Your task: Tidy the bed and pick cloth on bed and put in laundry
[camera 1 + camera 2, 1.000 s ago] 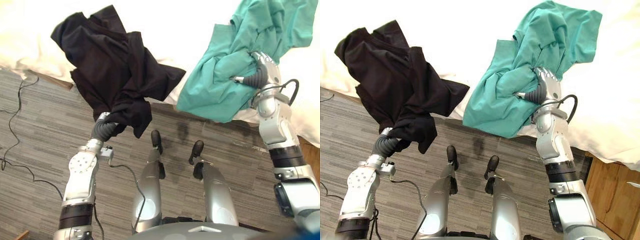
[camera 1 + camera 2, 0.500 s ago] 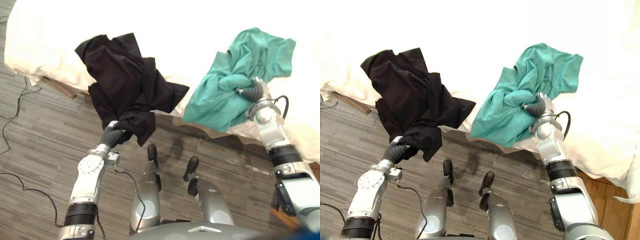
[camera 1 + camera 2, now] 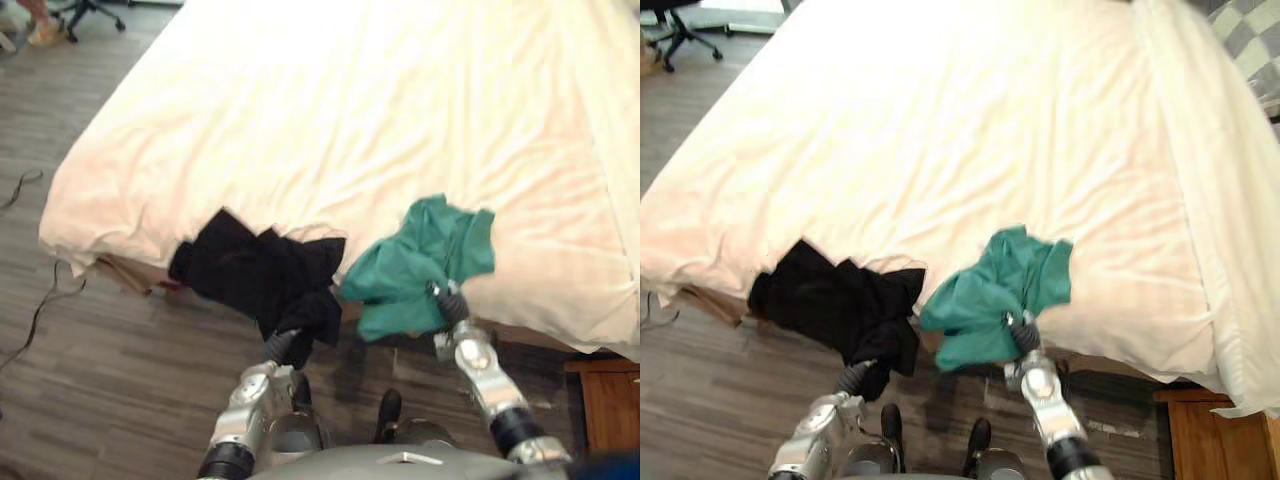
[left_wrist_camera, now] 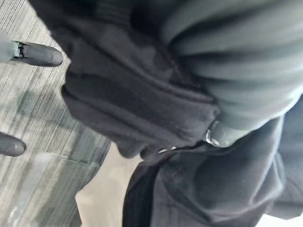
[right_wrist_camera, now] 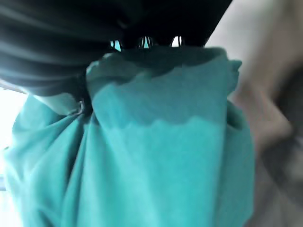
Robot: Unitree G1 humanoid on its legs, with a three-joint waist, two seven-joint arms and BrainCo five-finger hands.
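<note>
Left hand (image 3: 283,345) is buried in the black cloth (image 3: 255,275), right hand (image 3: 448,300) in the teal cloth (image 3: 415,265); the left is clamped, whether the right is too cannot be told. Both cloths hang bunched over the bed's (image 3: 350,120) near edge; judged light and limp; best taken by the thick folds.

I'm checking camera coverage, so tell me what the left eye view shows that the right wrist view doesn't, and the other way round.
The left eye view adds the cream bed, the black cloth hanging off its near edge over the left hand, the floor and a chair at the far corner. The right wrist view adds a very close look at bunched folds pressed against the hand's ribbed cover. Both share the teal cloth and the right hand.
</note>
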